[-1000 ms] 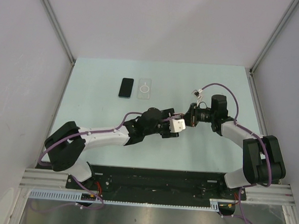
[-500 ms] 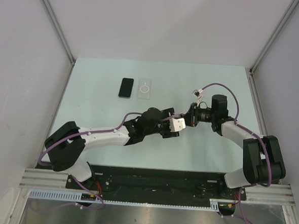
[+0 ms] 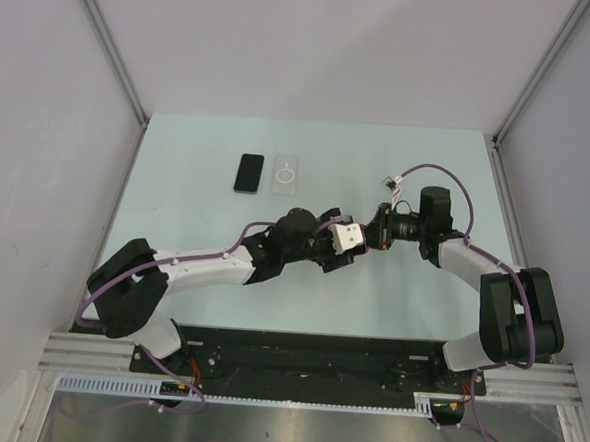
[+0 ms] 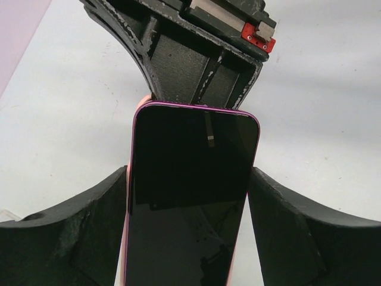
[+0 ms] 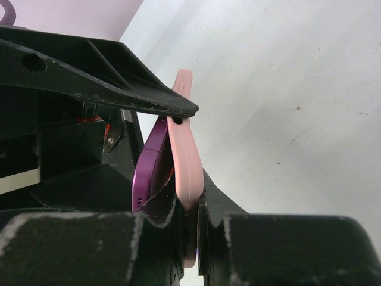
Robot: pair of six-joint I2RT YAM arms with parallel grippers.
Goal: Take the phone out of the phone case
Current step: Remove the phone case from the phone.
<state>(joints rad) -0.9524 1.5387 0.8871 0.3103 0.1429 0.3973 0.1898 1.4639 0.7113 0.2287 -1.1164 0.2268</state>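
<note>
A purple phone (image 4: 190, 190) with a dark screen stands between the fingers of my left gripper (image 4: 189, 179), which is closed across its width. Slivers of the pink phone case (image 4: 127, 238) show along its edges. In the right wrist view the phone (image 5: 149, 161) has peeled away from the pink phone case (image 5: 184, 161) at the near end. My right gripper (image 5: 193, 202) is shut on the case's edge alone. From above, the two grippers meet nose to nose over the table's middle, left gripper (image 3: 342, 246) and right gripper (image 3: 377, 232).
A black phone (image 3: 249, 172) and a clear case (image 3: 287, 174) lie side by side on the pale green table (image 3: 195, 225) at the back left. Grey walls close in the left, right and far sides. A purple cable (image 3: 428, 171) loops over the right arm.
The left wrist has turned a little. Both grips are unchanged.
</note>
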